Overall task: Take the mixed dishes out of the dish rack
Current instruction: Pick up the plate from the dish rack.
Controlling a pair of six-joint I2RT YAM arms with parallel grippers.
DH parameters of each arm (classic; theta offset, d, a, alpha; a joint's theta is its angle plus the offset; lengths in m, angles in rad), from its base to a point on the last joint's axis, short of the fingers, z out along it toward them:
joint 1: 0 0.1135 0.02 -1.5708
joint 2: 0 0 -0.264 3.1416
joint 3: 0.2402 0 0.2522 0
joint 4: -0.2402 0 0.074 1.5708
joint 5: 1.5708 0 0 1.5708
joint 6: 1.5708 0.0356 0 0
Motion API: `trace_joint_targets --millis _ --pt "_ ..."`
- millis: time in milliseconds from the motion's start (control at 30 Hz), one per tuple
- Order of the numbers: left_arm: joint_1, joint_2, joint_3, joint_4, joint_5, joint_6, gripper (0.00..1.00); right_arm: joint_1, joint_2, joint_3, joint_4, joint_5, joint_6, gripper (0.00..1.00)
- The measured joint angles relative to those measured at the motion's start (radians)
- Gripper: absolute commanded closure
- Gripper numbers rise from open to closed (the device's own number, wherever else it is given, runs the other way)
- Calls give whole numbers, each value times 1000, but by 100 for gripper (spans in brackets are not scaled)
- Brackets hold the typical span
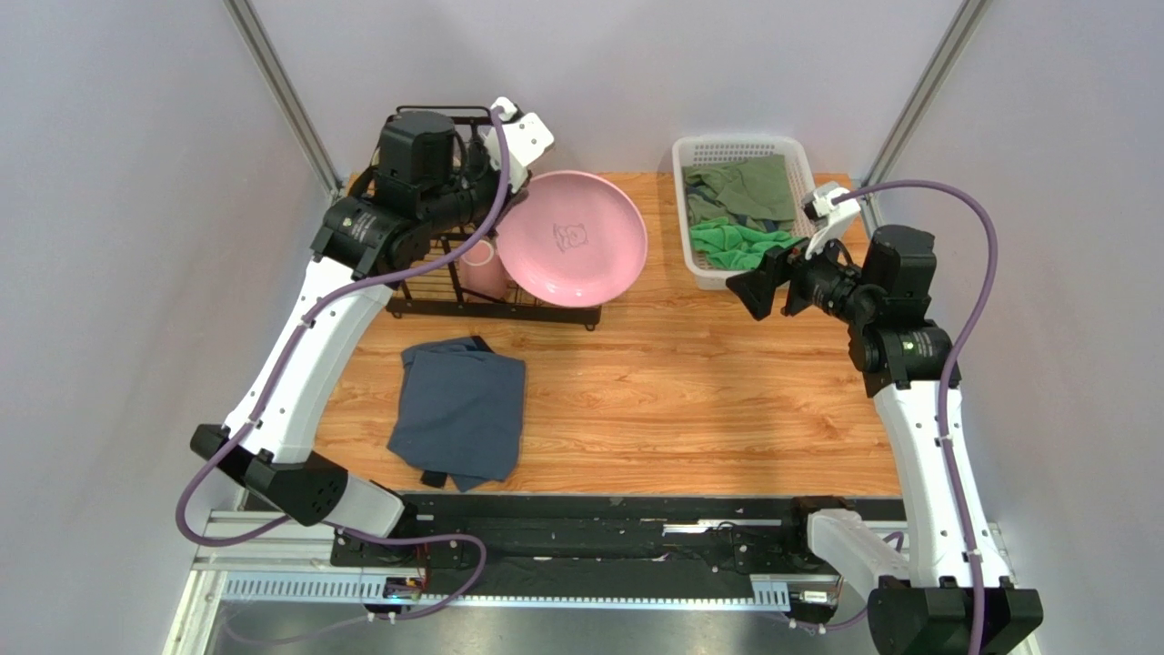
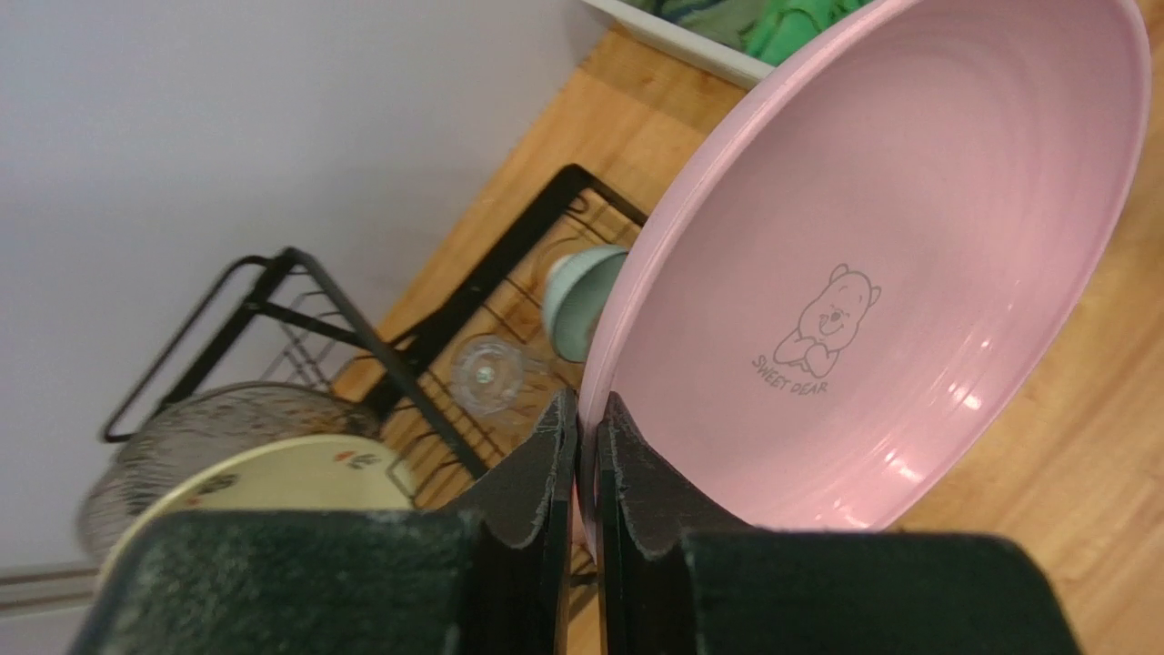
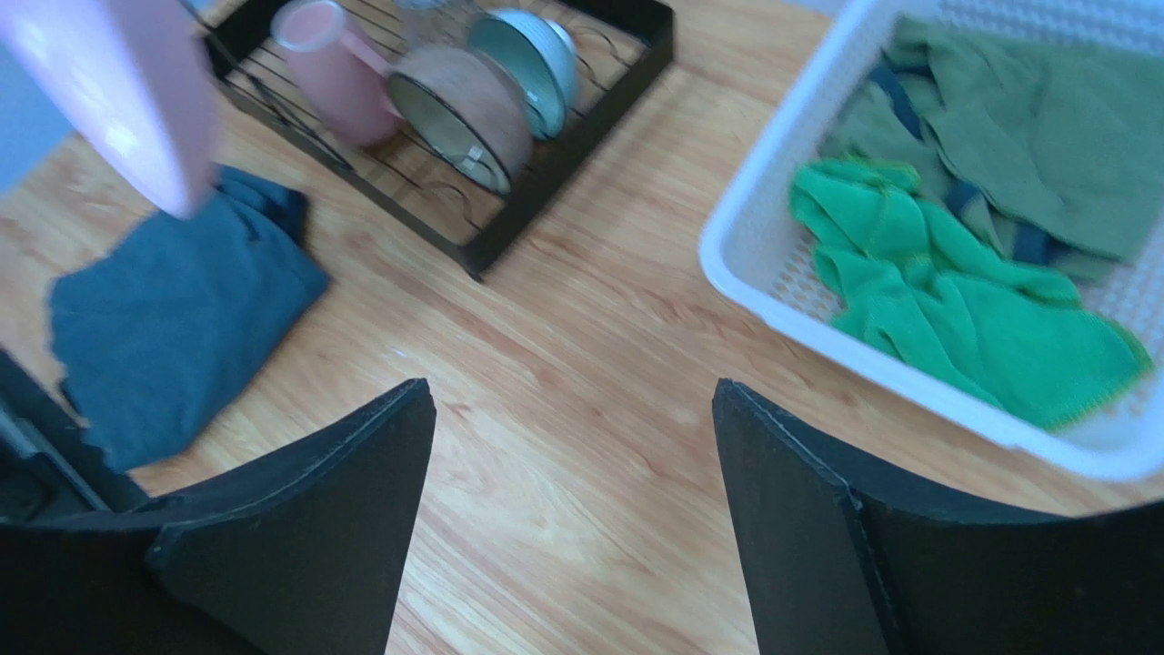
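My left gripper (image 2: pixel 589 410) is shut on the rim of the large pink plate (image 2: pixel 888 273) and holds it tilted above the right end of the black wire dish rack (image 1: pixel 465 303). In the top view the plate (image 1: pixel 574 235) hangs over the rack's edge. In the rack's lower tray lie a pink mug (image 3: pixel 328 68), a dark bowl with teal inside (image 3: pixel 472 109), a paler teal bowl (image 3: pixel 530 52) and a clear glass (image 2: pixel 488 371). A cream plate (image 2: pixel 260 478) sits on the upper shelf. My right gripper (image 3: pixel 571 396) is open and empty above bare table, right of the rack.
A folded blue-grey cloth (image 1: pixel 461 410) lies on the wooden table in front of the rack. A white plastic basket (image 1: pixel 700 259) with green cloths stands at the back right, close to my right gripper. Grey walls enclose the table on three sides.
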Motion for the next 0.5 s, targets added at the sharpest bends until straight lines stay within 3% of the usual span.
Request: trace_joint_targets --millis 267,500 --pt "-21 -4 -135 52 58 -93 100 1 2 40 148 -217 157 27" --pt "-48 -6 -163 103 59 -143 100 68 32 40 203 -259 224 28"
